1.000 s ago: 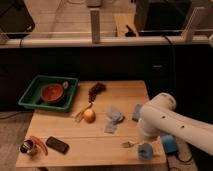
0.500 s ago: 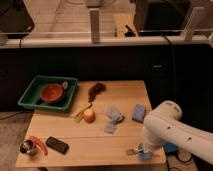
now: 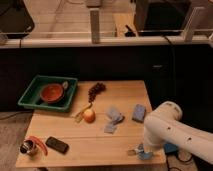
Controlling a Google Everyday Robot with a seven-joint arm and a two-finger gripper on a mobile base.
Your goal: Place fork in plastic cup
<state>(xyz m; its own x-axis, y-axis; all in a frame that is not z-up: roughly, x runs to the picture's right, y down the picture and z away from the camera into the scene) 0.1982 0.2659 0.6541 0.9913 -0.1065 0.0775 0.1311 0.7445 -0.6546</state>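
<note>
My white arm [image 3: 170, 131] reaches down over the table's front right corner. The gripper [image 3: 143, 149] is at the arm's lower end, mostly hidden behind it, and it is shut. Only a sliver of the light-blue plastic cup [image 3: 145, 155] shows just below the arm. The thin silvery fork [image 3: 133, 150] pokes out to the left of the cup, close to the gripper. I cannot tell whether the fork is held or lies on the table.
A green tray [image 3: 31, 98] holding an orange bowl [image 3: 51, 93] sits at the back left. Grapes [image 3: 96, 90], an apple [image 3: 89, 115], a blue sponge [image 3: 138, 112] and a bluish cloth [image 3: 114, 116] lie mid-table. A metal cup [image 3: 27, 147] and a black phone [image 3: 57, 145] are front left.
The arm has moved a little toward the table's front edge, and it now covers most of the plastic cup. The fork end has stayed beside the cup.
</note>
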